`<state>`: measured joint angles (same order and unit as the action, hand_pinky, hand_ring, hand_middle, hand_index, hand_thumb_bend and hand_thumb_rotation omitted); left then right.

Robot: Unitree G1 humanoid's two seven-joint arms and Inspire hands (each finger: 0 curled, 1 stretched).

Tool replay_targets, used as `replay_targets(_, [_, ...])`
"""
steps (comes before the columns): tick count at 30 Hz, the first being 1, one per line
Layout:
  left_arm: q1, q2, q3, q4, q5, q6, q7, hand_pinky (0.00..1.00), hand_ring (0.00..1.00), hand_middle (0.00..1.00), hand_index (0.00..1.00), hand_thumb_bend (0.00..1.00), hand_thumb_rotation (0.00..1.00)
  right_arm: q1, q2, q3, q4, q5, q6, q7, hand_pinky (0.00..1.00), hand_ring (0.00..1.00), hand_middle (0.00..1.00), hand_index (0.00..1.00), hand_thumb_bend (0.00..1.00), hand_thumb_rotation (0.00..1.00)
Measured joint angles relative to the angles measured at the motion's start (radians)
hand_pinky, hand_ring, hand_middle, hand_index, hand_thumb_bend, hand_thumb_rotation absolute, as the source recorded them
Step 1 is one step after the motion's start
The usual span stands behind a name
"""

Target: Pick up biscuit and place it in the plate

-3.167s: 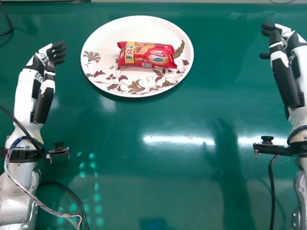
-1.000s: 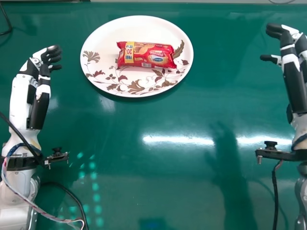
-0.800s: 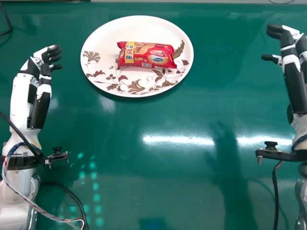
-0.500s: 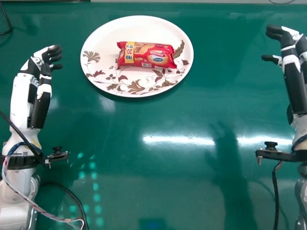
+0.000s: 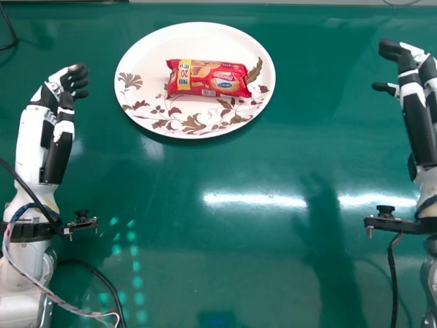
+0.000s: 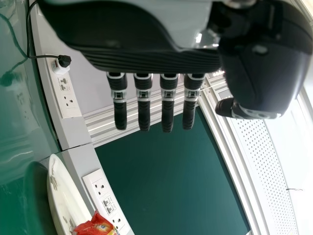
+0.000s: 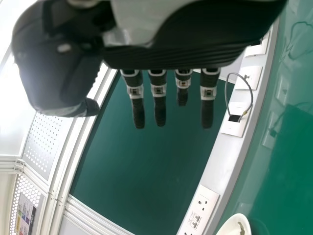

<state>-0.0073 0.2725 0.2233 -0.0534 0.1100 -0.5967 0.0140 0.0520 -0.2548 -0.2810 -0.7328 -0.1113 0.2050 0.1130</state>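
Placing looks finished: the red biscuit packet lies on the floral plate. The left robot hand and right robot hand are well apart from it, fingers loosely extended, holding nothing. Next likely calls for no grasp, only resting clear.

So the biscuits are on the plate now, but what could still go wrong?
The biscuit packet lies on the plate with neither robot hand touching it, so the dangers look small. If the left robot hand swung inward, it might bump the plate's rim and shove everything along. A nudge to the packet itself could perhaps slide it towards the edge. Also, the black cable beside the left arm might get snagged if that arm moved.
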Motion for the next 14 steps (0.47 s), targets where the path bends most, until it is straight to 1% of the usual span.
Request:
replay_targets(3, [0.0, 0.0, 0.0, -0.001, 0.001, 0.0, -0.001, 0.81, 0.85, 0.86, 0.87, 0.25, 0.11, 0.002, 0.001, 0.0, -0.004, 0.002, 0.003, 0.0, 0.75, 0.85, 0.87, 0.84, 0.56, 0.36])
replay_targets(6, [0.001, 0.0, 0.0, -0.004, 0.001, 0.003, -0.003, 0.82, 0.86, 0.87, 0.87, 0.26, 0.14, 0.005, 0.001, -0.001, -0.004, 0.004, 0.002, 0.0, 0.75, 0.86, 0.88, 0.85, 0.55, 0.36])
replay_targets(8, [0.004, 0.0, 0.0, -0.006, -0.002, 0.008, -0.008, 0.83, 0.87, 0.88, 0.88, 0.25, 0.13, 0.009, 0.001, -0.001, -0.004, 0.004, -0.001, 0.0, 0.75, 0.86, 0.88, 0.85, 0.54, 0.38])
replay_targets(10, [0.009, 0.0, 0.0, -0.012, -0.003, 0.015, -0.012, 0.82, 0.86, 0.87, 0.88, 0.25, 0.11, 0.013, 0.0, -0.001, -0.005, 0.001, -0.001, 0.0, 0.76, 0.86, 0.88, 0.86, 0.53, 0.4])
replay_targets(14, [0.019, 0.0, 0.0, -0.022, 0.003, 0.025, -0.011, 0.8, 0.85, 0.86, 0.87, 0.25, 0.09, 0.017, 0.0, 0.0, -0.005, 0.002, -0.001, 0.002, 0.77, 0.87, 0.89, 0.86, 0.53, 0.4])
